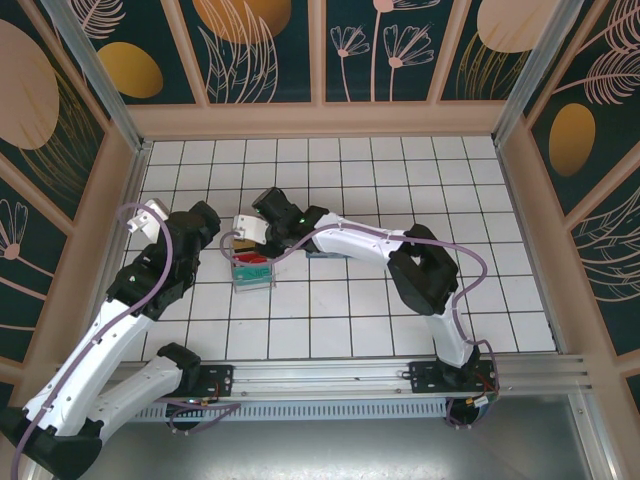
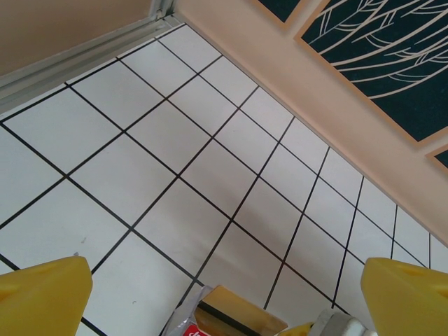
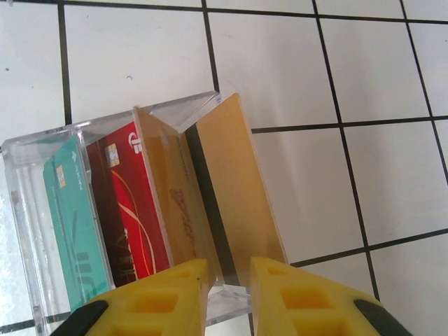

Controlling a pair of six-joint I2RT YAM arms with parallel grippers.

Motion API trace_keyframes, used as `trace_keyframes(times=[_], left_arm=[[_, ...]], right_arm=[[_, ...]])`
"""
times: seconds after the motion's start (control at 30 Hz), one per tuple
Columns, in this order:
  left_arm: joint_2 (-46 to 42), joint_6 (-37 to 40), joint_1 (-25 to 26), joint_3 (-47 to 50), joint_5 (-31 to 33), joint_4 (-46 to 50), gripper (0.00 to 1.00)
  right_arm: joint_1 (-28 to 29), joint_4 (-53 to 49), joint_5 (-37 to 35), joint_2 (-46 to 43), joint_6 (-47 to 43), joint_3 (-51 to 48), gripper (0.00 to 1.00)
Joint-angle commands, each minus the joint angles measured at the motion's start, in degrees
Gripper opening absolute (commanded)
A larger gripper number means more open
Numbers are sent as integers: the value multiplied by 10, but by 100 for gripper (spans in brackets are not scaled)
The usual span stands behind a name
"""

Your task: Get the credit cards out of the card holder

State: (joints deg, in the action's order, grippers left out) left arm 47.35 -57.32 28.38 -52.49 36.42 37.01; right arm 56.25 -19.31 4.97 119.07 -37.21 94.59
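Observation:
A yellow-orange credit card (image 3: pixel 238 189) with a black stripe stands on edge, leaning at the right end of a clear plastic tray (image 3: pixel 24 210). My right gripper (image 3: pixel 229 294) is open by a narrow gap, with the card's lower edge loose between its yellow fingers. A red credit card (image 3: pixel 129 196) stands in the tray beside it. In the top view the right gripper (image 1: pixel 258 243) hangs over the tray (image 1: pixel 252 272). The slate-blue card holder (image 1: pixel 322 254) lies mostly hidden under the right forearm. My left gripper (image 2: pixel 224 297) is wide open and holds nothing, just left of the tray (image 2: pixel 183 320).
A teal card (image 3: pixel 73 224) and another gold card (image 3: pixel 171 203) also stand in the tray. The wooden wall (image 2: pixel 336 119) runs along the back and left of the white tiled floor (image 1: pixel 400 180). Open tiles lie right of the tray.

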Motion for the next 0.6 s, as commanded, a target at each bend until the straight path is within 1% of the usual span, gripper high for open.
trace_keyframes(times=[0.0,0.13,0.27,0.33,0.43,0.47,0.57], left_arm=[[4,0,-3,6,-3,-14,99],[11,9,-3,6,-11,-24,99],[20,12,-3,5,-17,-30,99],[24,14,-4,4,-16,-32,99],[25,14,-4,2,-14,-33,99],[25,13,-3,2,-14,-33,99],[23,13,-4,1,-13,-33,99]], right_arm=[[-1,15,-14,3,19,23,24],[-14,30,-8,-14,58,17,25],[-29,54,11,-43,91,-14,26],[-30,58,27,-54,93,-34,33],[-27,48,36,-48,91,-44,37],[-25,44,35,-43,91,-43,40],[-21,46,31,-30,91,-42,43]])
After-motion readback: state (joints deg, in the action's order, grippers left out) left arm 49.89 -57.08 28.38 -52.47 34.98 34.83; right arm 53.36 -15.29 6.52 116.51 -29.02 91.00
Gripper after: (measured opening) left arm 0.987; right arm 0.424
